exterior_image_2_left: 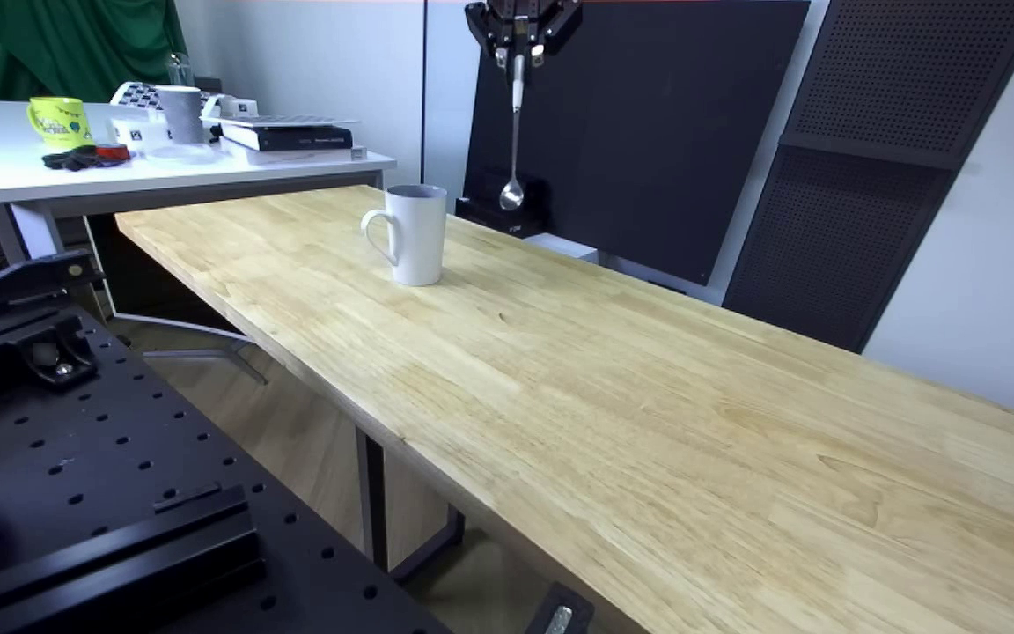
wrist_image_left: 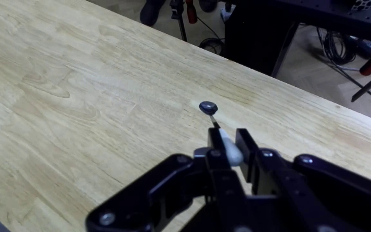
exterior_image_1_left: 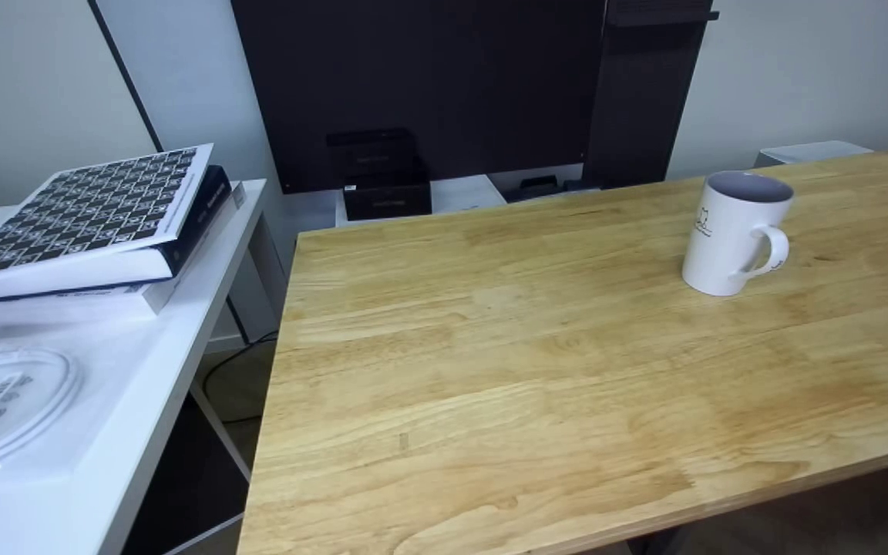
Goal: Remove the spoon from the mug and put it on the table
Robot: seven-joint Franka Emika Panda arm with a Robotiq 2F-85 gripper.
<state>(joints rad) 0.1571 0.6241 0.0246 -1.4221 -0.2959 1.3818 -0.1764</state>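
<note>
In an exterior view: mug (exterior_image_1_left: pixel 725 239), white, purplish-grey inside, upright on the wooden table (exterior_image_1_left: pixel 529 370). In an exterior view: my gripper (exterior_image_2_left: pixel 519 58), closed on the pale handle of the spoon (exterior_image_2_left: pixel 515 132), which hangs bowl down, clear of the mug. In the wrist view: spoon handle between my fingers (wrist_image_left: pixel 246 141), bowl past their tips, table behind.
</note>
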